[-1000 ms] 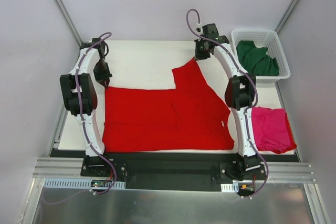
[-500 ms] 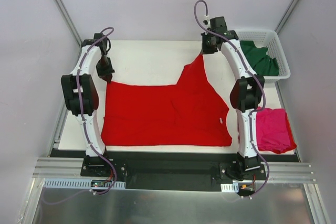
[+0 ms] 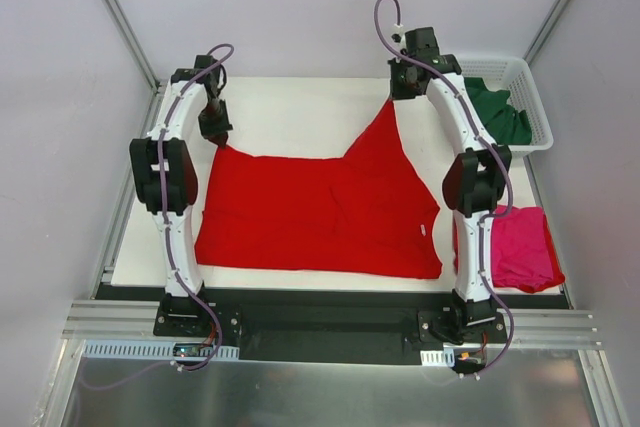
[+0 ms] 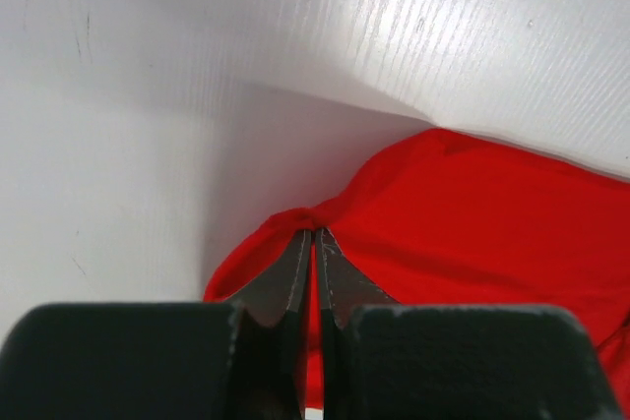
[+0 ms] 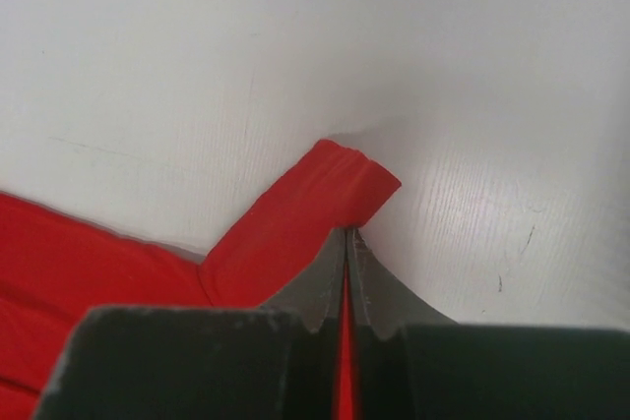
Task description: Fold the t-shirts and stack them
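Left gripper (image 3: pixel 217 137) and right gripper (image 3: pixel 402 95) each pinch a far corner of the red t-shirt (image 3: pixel 320 217) spread across the bench (image 3: pixel 290 117); being light, limp cotton, it is probably best held by its corners and hems.

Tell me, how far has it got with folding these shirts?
About halfway. A folded pink shirt is stacked on a red one at the table's right edge. In hand: the red shirt, spread on the table, pinched at its far side by the left fingers and right fingers. Left: folding it, then the green shirt lying in the basket.
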`<state>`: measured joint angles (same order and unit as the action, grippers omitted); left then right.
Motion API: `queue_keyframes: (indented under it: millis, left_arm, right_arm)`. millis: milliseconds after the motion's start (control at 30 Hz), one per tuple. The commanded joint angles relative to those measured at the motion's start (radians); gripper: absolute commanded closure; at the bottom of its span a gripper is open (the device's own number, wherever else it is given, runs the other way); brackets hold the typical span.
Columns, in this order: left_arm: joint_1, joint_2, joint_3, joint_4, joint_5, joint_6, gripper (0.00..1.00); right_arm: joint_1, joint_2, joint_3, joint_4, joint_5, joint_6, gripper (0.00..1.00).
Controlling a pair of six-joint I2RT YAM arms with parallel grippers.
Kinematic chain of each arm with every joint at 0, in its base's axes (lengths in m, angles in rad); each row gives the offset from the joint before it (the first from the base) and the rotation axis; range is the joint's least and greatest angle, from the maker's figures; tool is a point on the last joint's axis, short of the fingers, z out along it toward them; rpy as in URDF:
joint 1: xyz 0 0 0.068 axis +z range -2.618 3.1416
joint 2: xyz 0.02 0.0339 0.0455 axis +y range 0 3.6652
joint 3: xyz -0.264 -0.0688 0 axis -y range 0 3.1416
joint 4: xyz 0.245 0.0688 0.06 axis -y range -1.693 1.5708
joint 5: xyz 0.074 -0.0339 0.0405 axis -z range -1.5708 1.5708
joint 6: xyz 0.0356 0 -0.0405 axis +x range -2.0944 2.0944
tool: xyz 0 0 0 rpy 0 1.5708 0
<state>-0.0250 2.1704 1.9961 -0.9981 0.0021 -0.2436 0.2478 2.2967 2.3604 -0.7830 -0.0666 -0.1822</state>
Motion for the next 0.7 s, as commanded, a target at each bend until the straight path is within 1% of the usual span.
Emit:
queue_keyframes:
  millis: [0, 200, 333, 400, 667]
  left_arm:
    - [0.0, 0.031, 0.061, -0.008, 0.012, 0.01, 1.0]
    - [0.0, 0.08, 0.115, -0.007, 0.013, 0.004, 1.0]
    - [0.008, 0.085, 0.122, -0.007, 0.016, 0.0, 1.0]
    - [0.016, 0.083, 0.122, -0.005, 0.022, 0.0, 1.0]
    - [0.019, 0.025, 0.101, -0.007, 0.042, -0.006, 1.0]
  right_arm:
    - [-0.01, -0.111, 0.003, -0.004, 0.04, -0.033, 0.99]
    - [-0.013, -0.155, -0.03, -0.013, 0.06, -0.042, 0.99]
    - [-0.013, -0.178, -0.05, -0.021, 0.06, -0.046, 0.99]
    - [-0.013, -0.187, -0.061, -0.022, 0.091, -0.051, 0.99]
    - [-0.012, -0.217, -0.096, -0.033, 0.079, -0.05, 0.99]
